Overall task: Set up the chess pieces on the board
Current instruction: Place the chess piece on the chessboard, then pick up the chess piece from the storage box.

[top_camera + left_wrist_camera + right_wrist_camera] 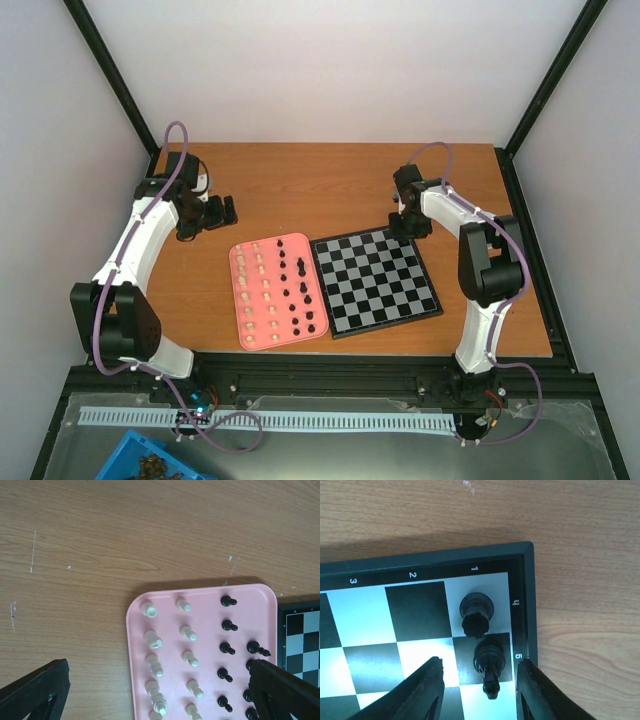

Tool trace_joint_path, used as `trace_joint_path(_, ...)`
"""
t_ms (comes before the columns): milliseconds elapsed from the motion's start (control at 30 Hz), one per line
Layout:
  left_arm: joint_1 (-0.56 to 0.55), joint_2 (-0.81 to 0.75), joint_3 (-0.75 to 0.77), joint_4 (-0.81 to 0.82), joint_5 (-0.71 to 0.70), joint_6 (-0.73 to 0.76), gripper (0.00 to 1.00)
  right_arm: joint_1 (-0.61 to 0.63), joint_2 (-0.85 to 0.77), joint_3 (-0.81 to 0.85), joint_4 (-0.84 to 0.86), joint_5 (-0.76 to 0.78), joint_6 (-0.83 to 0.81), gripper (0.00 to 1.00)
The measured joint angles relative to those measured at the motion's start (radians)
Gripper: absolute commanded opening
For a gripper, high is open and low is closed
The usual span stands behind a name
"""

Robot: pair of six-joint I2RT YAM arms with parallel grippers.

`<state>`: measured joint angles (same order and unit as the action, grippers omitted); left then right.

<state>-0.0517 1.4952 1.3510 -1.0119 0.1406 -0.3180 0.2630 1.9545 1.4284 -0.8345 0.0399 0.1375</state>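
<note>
right claw (480, 662) open, low over board (420, 560)

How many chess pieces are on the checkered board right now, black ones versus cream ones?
Black pieces on the board: 2, both at one corner
Cream pieces on the board: 0; those in view stand on the pink tray
Total on the board: 2
</note>
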Motion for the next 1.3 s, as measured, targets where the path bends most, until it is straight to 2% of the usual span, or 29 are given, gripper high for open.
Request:
trace_joint_path(133,0.000,0.002,0.000,0.000,-0.002,0.000,1.00,0.001,-0.023,0.000,-0.019,-0.013,0.003,0.52)
trace_joint_path(267,0.000,0.006,0.000,0.000,-0.002,0.000,1.00,0.037,-0.085,0.031,-0.067,-0.008,0.002,0.56)
trace_joint_path(433,0.000,0.012,0.000,0.000,0.000,0.000,1.00,0.218,-0.075,0.191,-0.107,-0.007,0.003,0.60)
trace_joint_path(600,0.000,0.015,0.000,-0.001,0.002,0.000,1.00,0.438,0.043,0.342,-0.103,-0.057,0.010,0.60)
trace_joint_path(700,0.000,0.015,0.000,-0.001,0.003,0.000,1.00,0.497,0.130,0.382,-0.105,-0.096,0.017,0.60)
trace_joint_path(933,0.000,0.015,0.000,0.000,0.006,0.000,1.00,0.525,0.250,0.418,-0.123,-0.157,0.021,0.59)
trace_joint_path(1300,0.000,0.013,-0.008,0.001,0.010,0.000,1.00,0.553,0.309,0.499,-0.139,-0.192,0.023,0.55)
